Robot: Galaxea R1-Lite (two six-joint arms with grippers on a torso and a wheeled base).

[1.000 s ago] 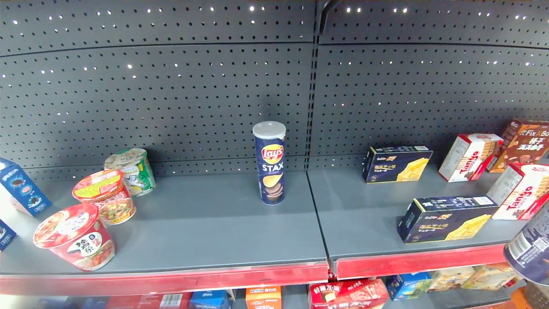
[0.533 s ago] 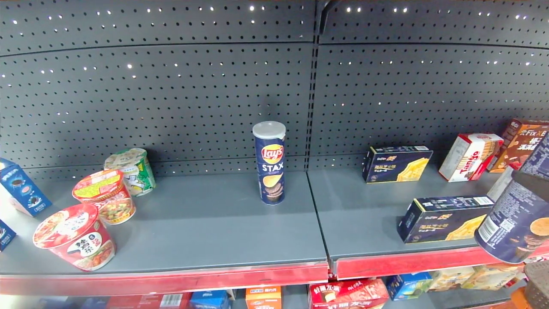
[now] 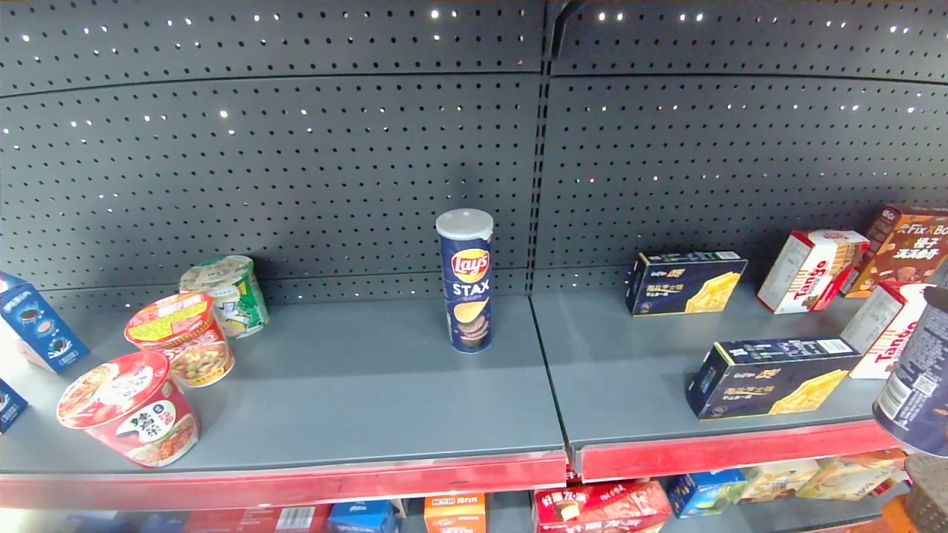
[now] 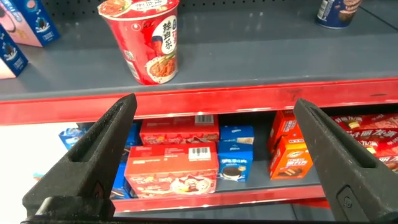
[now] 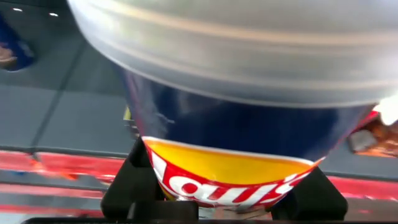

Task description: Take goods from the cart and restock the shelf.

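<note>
At eight o'clock we see a red noodle cup, with a second red cup and a green cup behind it toward nine, and a blue cookie box at nine. One dark blue box lies at three and another dark blue box at four. Farther out at three stand a red-and-white box and a brown box.

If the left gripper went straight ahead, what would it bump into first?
Probably the shelf's red front edge, which sits between the fingers of the open left gripper; depth is hard to judge.

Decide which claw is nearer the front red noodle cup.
Left. The left claw sits before and below the cup; the right claw grips a chip can far right along the shelf.
</note>
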